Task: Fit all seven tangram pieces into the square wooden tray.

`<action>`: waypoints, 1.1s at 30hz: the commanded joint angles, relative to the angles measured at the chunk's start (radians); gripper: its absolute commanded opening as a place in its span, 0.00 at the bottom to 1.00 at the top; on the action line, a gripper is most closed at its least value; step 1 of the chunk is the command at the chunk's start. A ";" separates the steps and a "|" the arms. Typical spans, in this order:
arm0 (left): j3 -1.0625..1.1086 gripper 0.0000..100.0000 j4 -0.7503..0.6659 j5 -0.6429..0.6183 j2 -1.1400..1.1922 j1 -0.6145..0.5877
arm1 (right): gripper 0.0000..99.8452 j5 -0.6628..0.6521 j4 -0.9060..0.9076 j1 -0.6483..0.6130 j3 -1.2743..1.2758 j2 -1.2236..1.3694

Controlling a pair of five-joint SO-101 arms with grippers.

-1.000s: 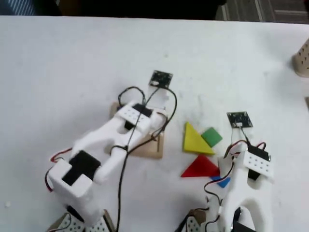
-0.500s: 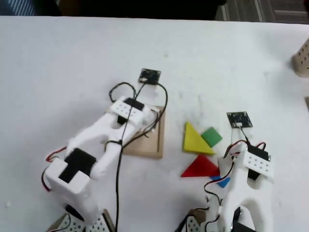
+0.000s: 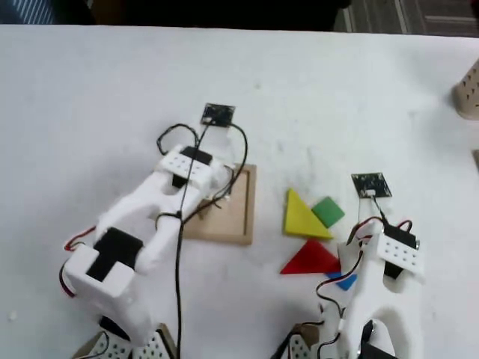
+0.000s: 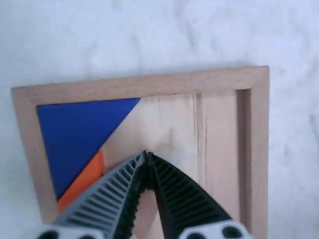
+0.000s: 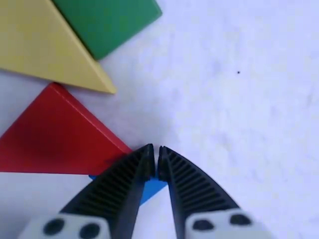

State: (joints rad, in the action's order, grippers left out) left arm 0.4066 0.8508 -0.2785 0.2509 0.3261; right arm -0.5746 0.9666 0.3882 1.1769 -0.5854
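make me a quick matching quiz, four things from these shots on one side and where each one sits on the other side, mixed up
Things
1. large blue triangle
2. yellow triangle
3. red triangle
4. left claw

Places
A. on the table, against the green square
B. shut, above the wooden tray's bare floor
C. lying flat in a corner of the tray
D. on the table, by the right claw's tips

Pairs: 1-C, 2-A, 3-D, 4-B
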 commanded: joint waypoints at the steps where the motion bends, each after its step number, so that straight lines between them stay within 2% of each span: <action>1: -0.048 0.02 0.014 -0.002 -0.013 0.018 | 0.02 -0.012 -0.016 0.004 -0.005 -0.022; 3: -0.046 0.02 0.014 0.005 -0.018 0.036 | 0.02 -0.012 -0.016 0.004 -0.005 -0.022; 10: 0.075 0.02 0.006 0.201 -0.154 0.130 | 0.02 -0.012 -0.016 0.004 -0.005 -0.024; 15: 0.129 0.02 -0.014 0.203 -0.159 0.131 | 0.02 -0.012 -0.016 0.004 -0.005 -0.024; 26: 0.110 0.02 -0.009 0.203 -0.122 0.001 | 0.02 -0.012 -0.016 0.004 -0.005 -0.024; 33: 0.118 0.02 -0.008 0.206 -0.127 0.002 | 0.02 -0.012 -0.016 0.004 -0.005 -0.025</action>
State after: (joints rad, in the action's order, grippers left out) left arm 0.5401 0.8615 -0.0806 0.1358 0.3537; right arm -0.5746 0.9666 0.3882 1.1769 -0.5854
